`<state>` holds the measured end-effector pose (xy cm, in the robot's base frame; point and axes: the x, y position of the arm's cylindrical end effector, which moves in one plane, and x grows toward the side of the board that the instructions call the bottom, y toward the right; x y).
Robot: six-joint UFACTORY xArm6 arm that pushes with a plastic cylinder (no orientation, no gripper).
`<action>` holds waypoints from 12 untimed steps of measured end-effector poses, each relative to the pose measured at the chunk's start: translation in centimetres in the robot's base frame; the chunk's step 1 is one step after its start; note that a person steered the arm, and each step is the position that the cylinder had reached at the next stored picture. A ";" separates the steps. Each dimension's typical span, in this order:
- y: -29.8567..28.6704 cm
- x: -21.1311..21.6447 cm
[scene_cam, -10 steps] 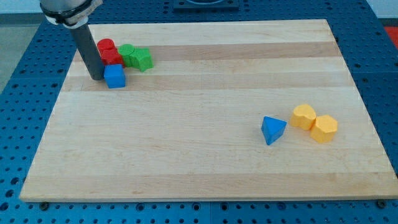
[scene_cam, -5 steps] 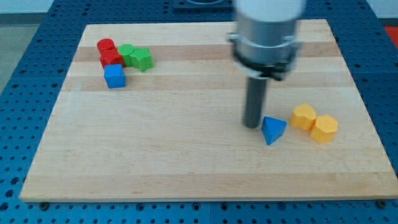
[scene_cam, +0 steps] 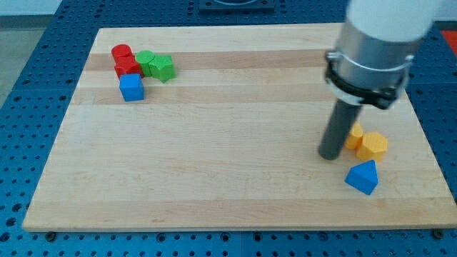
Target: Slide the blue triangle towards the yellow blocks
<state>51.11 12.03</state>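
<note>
Light wooden board (scene_cam: 214,157) on blue pegboard table (scene_cam: 28,86). My tip (scene_cam: 329,155) is planted just left of two yellow blocks (scene_cam: 365,143), partly hiding one; no gripper is fitted. Blue triangle block (scene_cam: 363,177) is seen just below the yellows. Red blocks (scene_cam: 126,61), green blocks (scene_cam: 157,66) and blue cube (scene_cam: 131,87) are clustered at top left

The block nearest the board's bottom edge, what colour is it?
Blue: the triangle, clear in the camera view.
</note>
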 end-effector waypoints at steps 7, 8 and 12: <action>9.5 4.7; 8.8 4.7; -0.3 4.7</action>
<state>55.85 11.69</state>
